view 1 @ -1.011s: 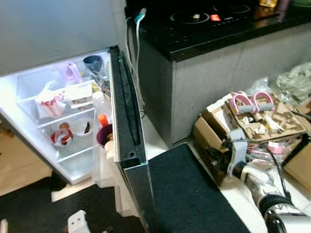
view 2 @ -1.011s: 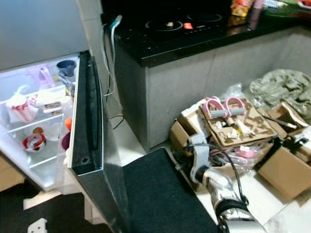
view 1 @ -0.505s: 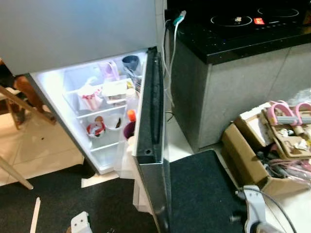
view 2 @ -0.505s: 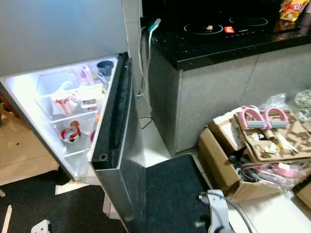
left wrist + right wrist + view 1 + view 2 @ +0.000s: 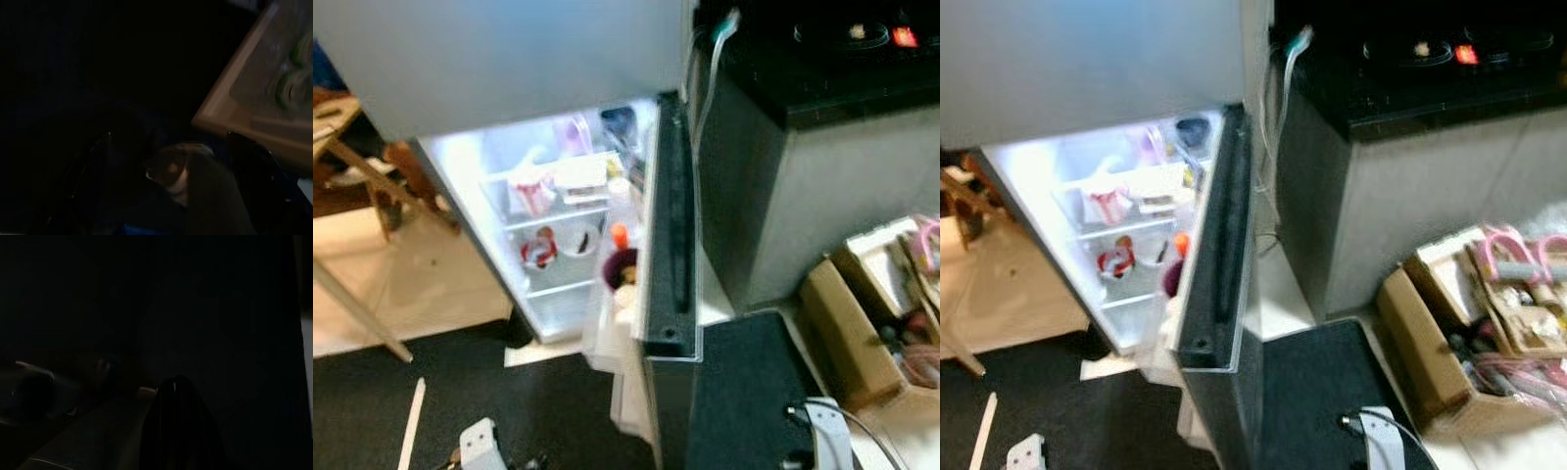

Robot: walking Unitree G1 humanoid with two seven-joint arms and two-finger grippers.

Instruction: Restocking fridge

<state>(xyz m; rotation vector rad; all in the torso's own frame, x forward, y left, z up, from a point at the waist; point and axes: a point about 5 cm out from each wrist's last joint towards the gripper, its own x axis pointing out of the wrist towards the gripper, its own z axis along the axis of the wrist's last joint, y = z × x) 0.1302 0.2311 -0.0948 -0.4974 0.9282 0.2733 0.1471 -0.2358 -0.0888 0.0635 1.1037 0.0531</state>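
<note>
The fridge (image 5: 558,225) stands open ahead on my left, its lit shelves stocked, its door (image 5: 668,255) swung toward me. My right hand (image 5: 822,441) hangs low at the near right; I cannot tell how either hand's fingers stand.

Your two head eyes look forward and steeply down, sharing the open fridge (image 5: 558,206), its door (image 5: 668,255) edge-on and the counter (image 5: 1410,108) from a little way off. Your wrist views are nearly black, perhaps facing the floor at close range.
</note>
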